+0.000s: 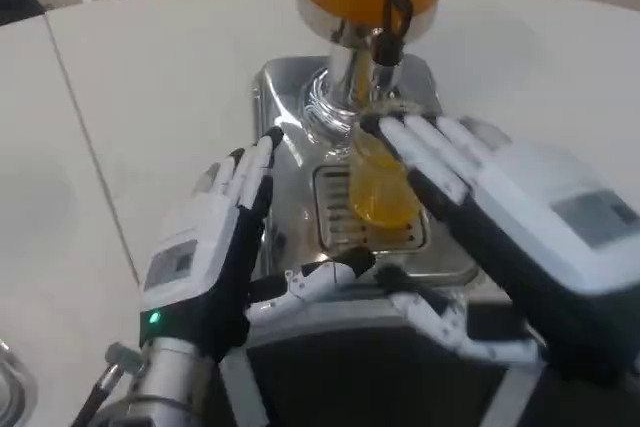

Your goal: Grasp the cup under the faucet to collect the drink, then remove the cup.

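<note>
The cup (380, 187), holding orange drink, stands on the drip tray (335, 209) at 6 o'clock of the faucet (388, 32). The right robot hand (520, 217) is open beside it at 3 o'clock; the left robot hand (215, 247) waits at 9 o'clock, fingers apart, holding nothing. Collecting looks about done, so next comes drawing the cup out level.

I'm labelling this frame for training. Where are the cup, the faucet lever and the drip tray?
cup (378, 192): head view, its orange-filled side wall.
faucet lever (396, 7): head view, the black handle.
drip tray (330, 209): head view, the slotted grate left of the cup.
</note>
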